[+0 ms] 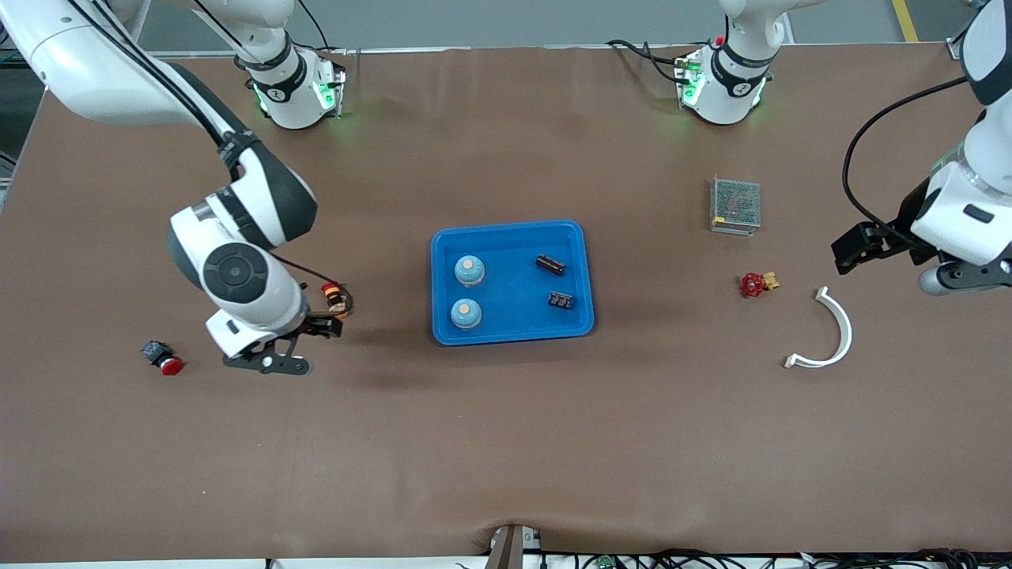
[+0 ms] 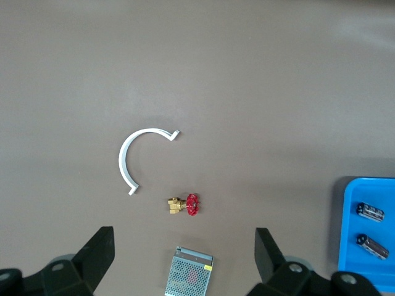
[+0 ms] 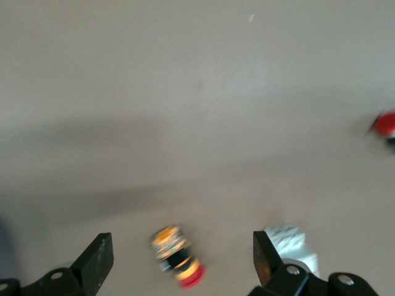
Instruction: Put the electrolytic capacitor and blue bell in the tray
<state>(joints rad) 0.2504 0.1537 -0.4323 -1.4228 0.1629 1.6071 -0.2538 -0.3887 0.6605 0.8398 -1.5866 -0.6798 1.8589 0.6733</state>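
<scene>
On the brown table, the tray sits midway between the two arms, and it already holds what looks like part of the order: two blue bells at its end toward the right arm, the electrolytic capacitor and a second small dark part at the end toward the left arm. To my eye both placements are done, but this is not yet the clearing-away stage. The right gripper hangs with jaws apart and empty over a small orange-and-red banded part on the table toward the right arm's end. The left gripper, jaws also spread and empty, hovers over the mesh-topped box and red-knobbed valve, beside a white curved strip. Next calls for the right arm to take up the red-capped part near it without brushing the other loose bits beneath.
</scene>
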